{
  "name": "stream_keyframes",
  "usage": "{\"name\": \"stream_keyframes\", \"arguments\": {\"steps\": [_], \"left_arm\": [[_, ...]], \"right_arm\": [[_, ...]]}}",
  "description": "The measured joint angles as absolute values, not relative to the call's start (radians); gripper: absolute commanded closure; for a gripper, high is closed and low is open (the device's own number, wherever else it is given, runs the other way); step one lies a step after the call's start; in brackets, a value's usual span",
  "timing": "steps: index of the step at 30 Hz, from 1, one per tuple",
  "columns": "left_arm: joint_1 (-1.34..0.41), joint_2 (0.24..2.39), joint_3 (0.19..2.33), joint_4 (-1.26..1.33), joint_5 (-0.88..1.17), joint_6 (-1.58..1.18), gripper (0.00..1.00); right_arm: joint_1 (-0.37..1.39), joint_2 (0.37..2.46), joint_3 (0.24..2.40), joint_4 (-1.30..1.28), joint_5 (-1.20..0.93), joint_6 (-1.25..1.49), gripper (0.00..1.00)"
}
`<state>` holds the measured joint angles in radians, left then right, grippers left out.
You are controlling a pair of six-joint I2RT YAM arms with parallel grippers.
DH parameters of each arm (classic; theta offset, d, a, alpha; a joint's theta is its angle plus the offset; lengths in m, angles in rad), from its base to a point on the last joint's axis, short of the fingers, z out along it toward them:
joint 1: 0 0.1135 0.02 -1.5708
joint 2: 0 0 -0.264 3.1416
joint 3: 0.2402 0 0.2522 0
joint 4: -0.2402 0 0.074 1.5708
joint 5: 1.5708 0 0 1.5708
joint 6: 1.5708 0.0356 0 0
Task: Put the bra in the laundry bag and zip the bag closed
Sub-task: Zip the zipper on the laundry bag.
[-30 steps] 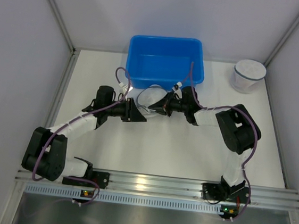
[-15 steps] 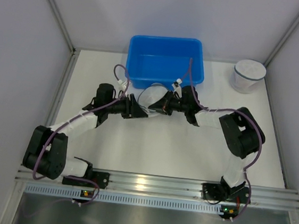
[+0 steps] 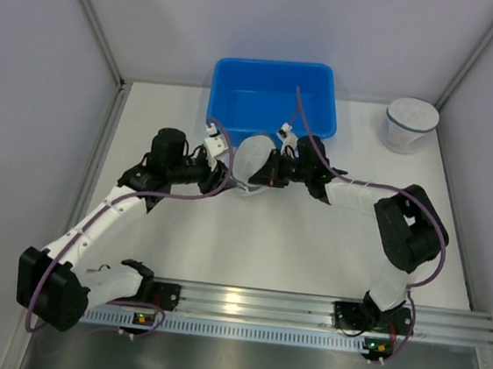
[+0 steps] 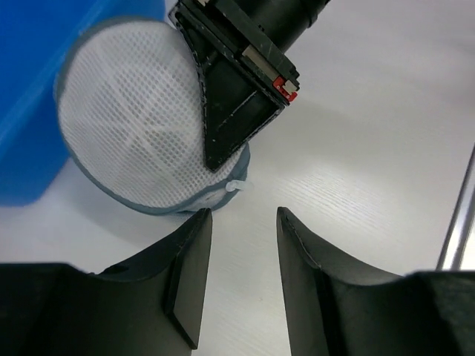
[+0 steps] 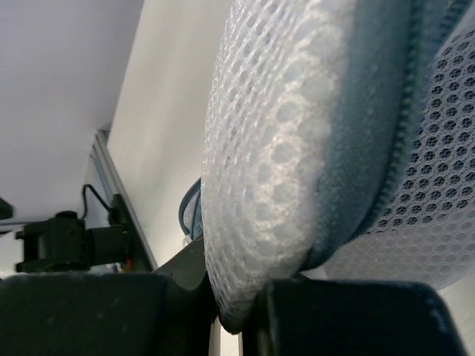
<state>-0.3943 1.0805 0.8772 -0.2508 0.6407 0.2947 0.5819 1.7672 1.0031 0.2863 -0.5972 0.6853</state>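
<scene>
The laundry bag (image 3: 251,157) is a round white mesh pouch with grey-blue trim, standing on edge on the table just in front of the blue bin. My right gripper (image 3: 265,172) is shut on its rim; the right wrist view shows the mesh and trim (image 5: 282,148) pinched between its jaws (image 5: 237,289). My left gripper (image 3: 222,175) is open and empty just left of the bag. In the left wrist view, its jaws (image 4: 243,215) stand apart below the bag (image 4: 126,126), near a small white zipper pull (image 4: 236,187). No bra is visible.
The blue bin (image 3: 277,64) stands behind the bag, close to both grippers, and also shows in the left wrist view (image 4: 30,111). A second white mesh container (image 3: 409,124) sits at the back right. Grey walls enclose the table.
The right gripper has turned at the wrist, with the bag staying about where it was. The left arm has swung up and drawn back, its gripper now open beside the bag.
</scene>
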Motion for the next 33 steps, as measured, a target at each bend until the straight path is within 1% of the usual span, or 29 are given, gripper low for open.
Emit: {"name": "stream_keyframes", "arguments": {"steps": [3, 6, 9, 14, 18, 26, 31, 32, 33], "left_arm": [[-0.394, 1.126, 0.859, -0.268, 0.657, 0.204, 0.52], [-0.395, 1.129, 0.772, -0.247, 0.665, 0.030, 0.49], [-0.402, 1.117, 0.675, -0.216, 0.643, -0.138, 0.49], [-0.429, 1.118, 0.627, -0.159, 0.573, -0.316, 0.49], [-0.431, 1.139, 0.611, -0.047, 0.568, -0.440, 0.48], [-0.426, 1.234, 0.575, 0.105, 0.551, -0.624, 0.46], [-0.418, 1.264, 0.568, 0.130, 0.533, -0.684, 0.50], [-0.412, 1.264, 0.568, 0.134, 0.533, -0.691, 0.52], [-0.407, 1.264, 0.568, 0.141, 0.533, -0.700, 0.56]], "right_arm": [[0.612, 1.762, 1.030, 0.226, -0.546, 0.582, 1.00], [0.654, 1.736, 1.042, 0.177, -0.488, 0.496, 1.00], [0.682, 1.708, 1.042, 0.159, -0.454, 0.461, 1.00], [0.701, 1.703, 1.052, 0.121, -0.389, 0.453, 1.00], [0.722, 1.703, 1.077, 0.075, -0.341, 0.444, 1.00], [0.751, 1.703, 1.097, 0.051, -0.330, 0.465, 1.00], [0.750, 1.703, 1.097, 0.051, -0.334, 0.492, 1.00], [0.750, 1.703, 1.097, 0.051, -0.335, 0.497, 1.00], [0.750, 1.703, 1.097, 0.051, -0.337, 0.501, 1.00]]}}
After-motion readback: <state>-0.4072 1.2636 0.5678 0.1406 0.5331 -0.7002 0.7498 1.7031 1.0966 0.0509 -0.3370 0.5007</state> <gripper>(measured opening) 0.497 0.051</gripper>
